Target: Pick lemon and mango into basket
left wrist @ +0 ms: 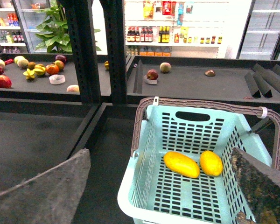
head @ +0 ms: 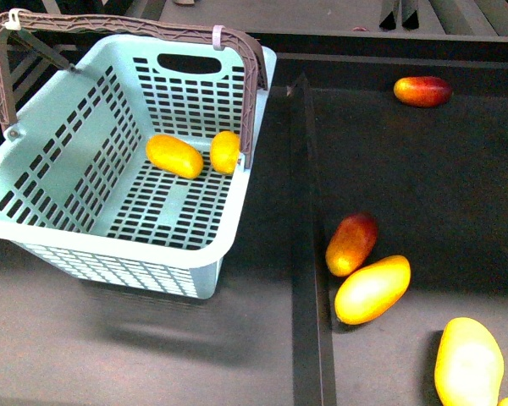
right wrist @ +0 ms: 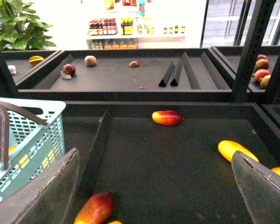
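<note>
Front view: mango and lemon inside basket, near far wall.

The pale teal slotted plastic basket is open from above, though its brown arched handle stands raised across it. A raised dark divider ridge separates it from the fruit shelf.

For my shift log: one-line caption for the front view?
Mango and lemon lie apart in the teal basket; more mangoes remain outside.
</note>
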